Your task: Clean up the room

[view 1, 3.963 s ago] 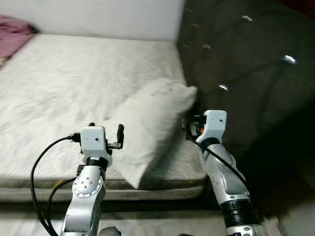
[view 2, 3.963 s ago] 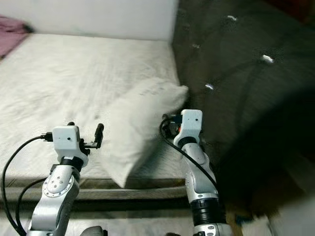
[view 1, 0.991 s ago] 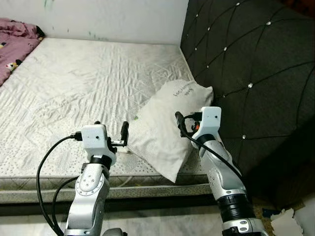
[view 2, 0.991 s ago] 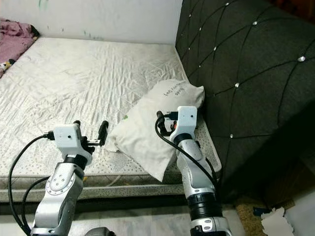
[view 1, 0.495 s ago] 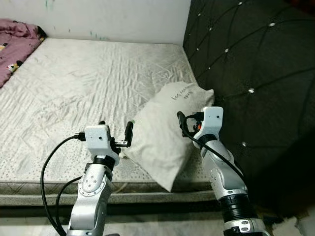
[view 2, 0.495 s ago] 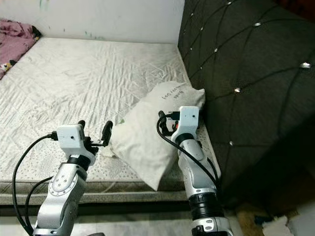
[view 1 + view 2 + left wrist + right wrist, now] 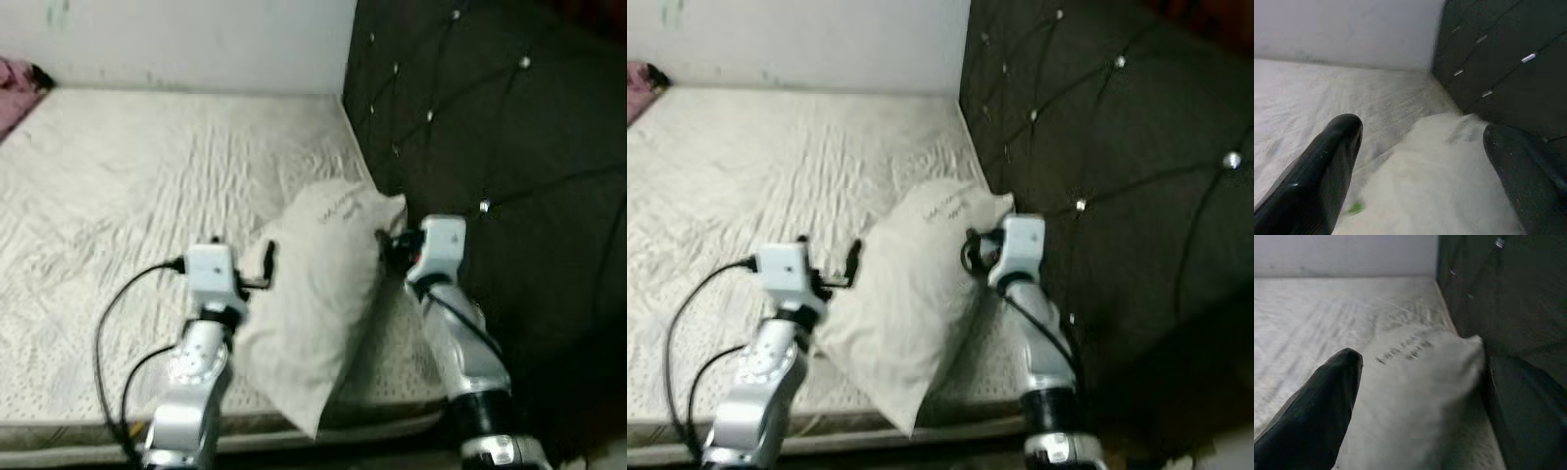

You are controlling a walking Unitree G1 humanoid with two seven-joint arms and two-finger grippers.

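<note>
A white pillow [image 7: 315, 294] with handwriting near its top lies slanted on the mattress [image 7: 118, 166], its upper end close to the dark headboard [image 7: 490, 117]. My left gripper [image 7: 242, 257] is open at the pillow's left edge, one finger [image 7: 266, 260] close against it. In the left wrist view the pillow [image 7: 1440, 176] lies ahead between the spread fingers [image 7: 1327, 161]. My right gripper [image 7: 387, 250] is open at the pillow's right side, next to the headboard. The right wrist view has the pillow [image 7: 1415, 377] ahead of its fingers [image 7: 1322, 401]. The picture is blurred.
The tufted headboard stands along the right of the bed. A white wall [image 7: 196, 39] runs behind it. A pink blanket [image 7: 12, 88] lies at the far left corner. The mattress's front edge [image 7: 78, 431] is just below my arms.
The whole view has shifted and blurred, so the camera moved closer to the bed. Both grippers now sit nearer the pillow, one at each side.
</note>
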